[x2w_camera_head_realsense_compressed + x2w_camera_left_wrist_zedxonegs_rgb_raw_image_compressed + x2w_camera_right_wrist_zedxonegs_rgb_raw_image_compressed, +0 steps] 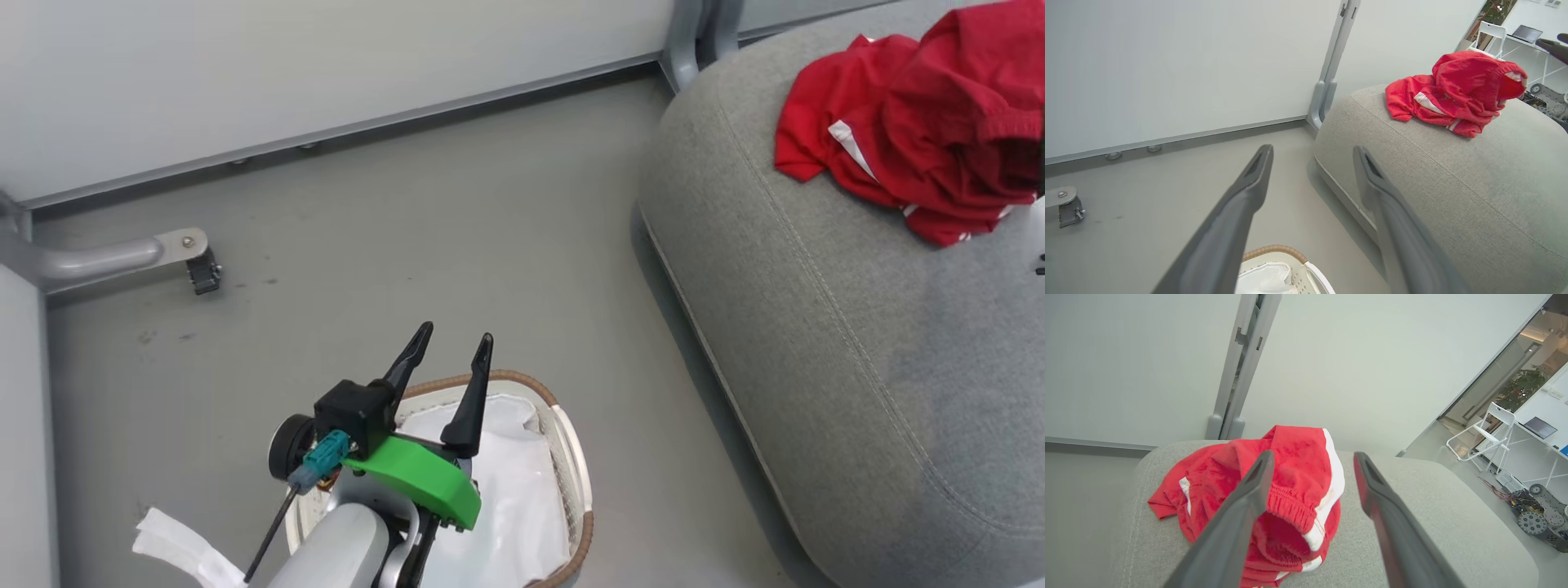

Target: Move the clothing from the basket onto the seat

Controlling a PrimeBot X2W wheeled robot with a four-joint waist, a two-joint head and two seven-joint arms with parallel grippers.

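Now clothing (914, 122) piled on seat (816, 327), L pincer (457, 331) splayed over basket (575, 474) — R pincer (1313, 453) released.

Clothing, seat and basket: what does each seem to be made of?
The clothing looks like soft, matte red knit fabric with white trim: it crumples and has a gathered band. The seat seems grey woven upholstery, matte, with a stitched seam. The basket looks like cream plastic with a perforated wall, a brown woven rim and a white cloth liner.

Grey floor (408, 245), white wall (245, 65)
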